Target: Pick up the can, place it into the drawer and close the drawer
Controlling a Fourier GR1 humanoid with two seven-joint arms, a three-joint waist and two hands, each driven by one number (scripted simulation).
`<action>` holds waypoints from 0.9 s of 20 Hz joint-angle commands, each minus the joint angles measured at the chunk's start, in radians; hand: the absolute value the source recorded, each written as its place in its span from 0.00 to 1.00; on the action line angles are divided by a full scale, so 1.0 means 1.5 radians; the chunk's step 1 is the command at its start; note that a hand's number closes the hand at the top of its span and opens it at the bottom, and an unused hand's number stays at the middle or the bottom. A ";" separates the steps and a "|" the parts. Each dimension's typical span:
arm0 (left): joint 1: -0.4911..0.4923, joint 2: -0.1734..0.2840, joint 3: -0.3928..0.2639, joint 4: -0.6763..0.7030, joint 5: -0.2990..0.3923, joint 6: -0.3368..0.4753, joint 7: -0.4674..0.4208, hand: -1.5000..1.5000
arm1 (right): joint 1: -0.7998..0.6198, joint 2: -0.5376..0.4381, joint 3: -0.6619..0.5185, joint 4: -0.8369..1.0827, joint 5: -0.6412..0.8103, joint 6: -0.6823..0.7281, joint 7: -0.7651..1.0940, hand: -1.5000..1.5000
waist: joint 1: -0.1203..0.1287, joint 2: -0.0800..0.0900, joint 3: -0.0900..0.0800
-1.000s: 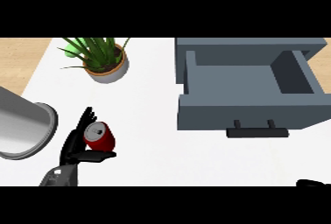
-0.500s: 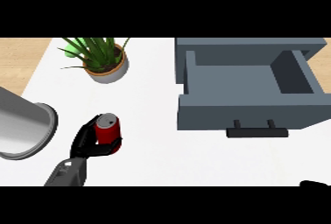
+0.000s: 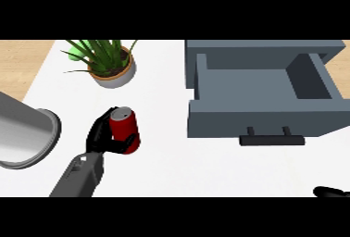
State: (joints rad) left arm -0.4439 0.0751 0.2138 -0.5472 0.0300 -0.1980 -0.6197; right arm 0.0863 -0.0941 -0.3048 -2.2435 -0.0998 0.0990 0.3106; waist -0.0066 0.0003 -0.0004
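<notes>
Left hand (image 3: 104,138) has its fingers curled around the red can (image 3: 125,129), holding it over the white counter (image 3: 171,162), left of the open grey drawer (image 3: 263,92). Right hand (image 3: 331,191) shows only at the lower right edge; finger state cannot be told.

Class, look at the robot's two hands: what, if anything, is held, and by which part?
The left hand holds the red can, its fingers curled round the can's side. Only a little of the right hand shows; it holds nothing visible.

Right hand (image 3: 331,191) cut off at lower edge — fingers untellable
</notes>
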 commanded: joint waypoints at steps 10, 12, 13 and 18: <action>-0.151 -0.049 -0.012 -0.033 0.031 0.142 0.115 1.00 | 0.022 0.019 0.002 -0.014 0.027 -0.001 -0.030 0.00 | 0.000 -0.001 0.000; -0.146 -0.050 -0.070 -0.104 0.045 0.174 0.165 1.00 | 0.040 0.029 0.014 -0.004 0.030 0.010 -0.046 0.00 | 0.004 -0.004 0.001; -0.144 -0.050 -0.060 -0.144 0.034 0.168 0.187 1.00 | 0.012 0.007 -0.016 -0.001 0.002 0.003 -0.017 0.00 | 0.007 -0.004 0.001; -0.202 -0.050 -0.113 -0.210 0.067 0.213 0.313 1.00 | -0.021 0.012 0.009 -0.026 0.041 -0.029 0.019 0.00 | 0.004 -0.002 0.000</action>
State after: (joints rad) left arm -0.7038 0.0028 0.0880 -0.7756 0.1101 0.0812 -0.2763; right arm 0.0978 -0.0768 -0.3090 -2.2587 -0.0677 0.0904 0.2923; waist -0.0019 -0.0037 0.0004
